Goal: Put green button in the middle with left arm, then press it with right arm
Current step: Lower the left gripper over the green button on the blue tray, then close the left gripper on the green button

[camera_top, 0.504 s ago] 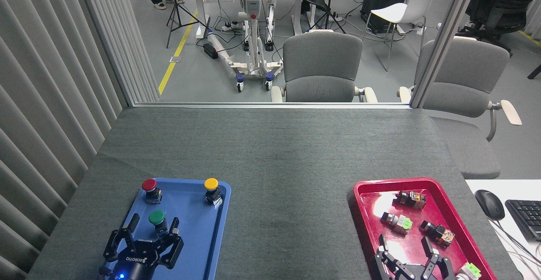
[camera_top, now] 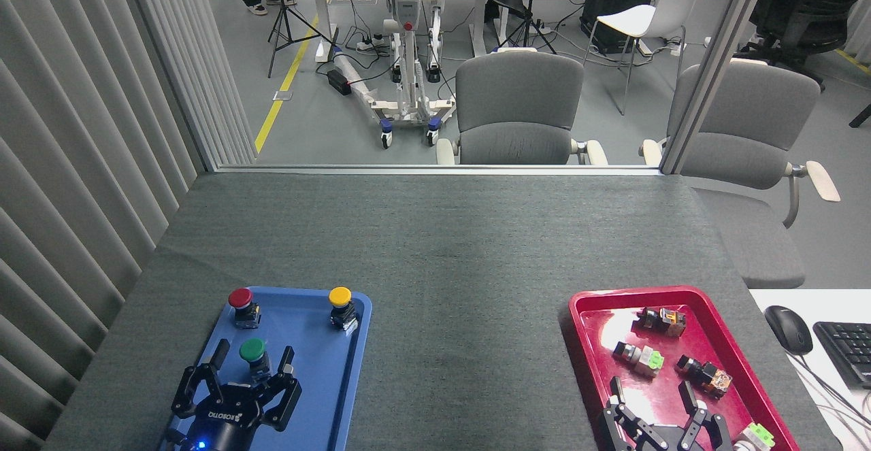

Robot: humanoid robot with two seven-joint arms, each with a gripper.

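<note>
Green button (camera_top: 252, 349) stands upright in the blue tray (camera_top: 320, 396), between the spread jaws of the left gripper (camera_top: 253, 362). Step in hand: reaching. Next, the jaws must close on its base, then lift. Right gripper (camera_top: 656, 403) waits, jaws spread. Count: three buttons, two trays on the counter (camera_top: 442, 247).

Bright, even, sharp (perhaps slight edge distortion)

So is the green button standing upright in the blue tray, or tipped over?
Upright. The green button stands on its black base in the blue tray, cap facing up, between the open fingers of the left hand.
</note>
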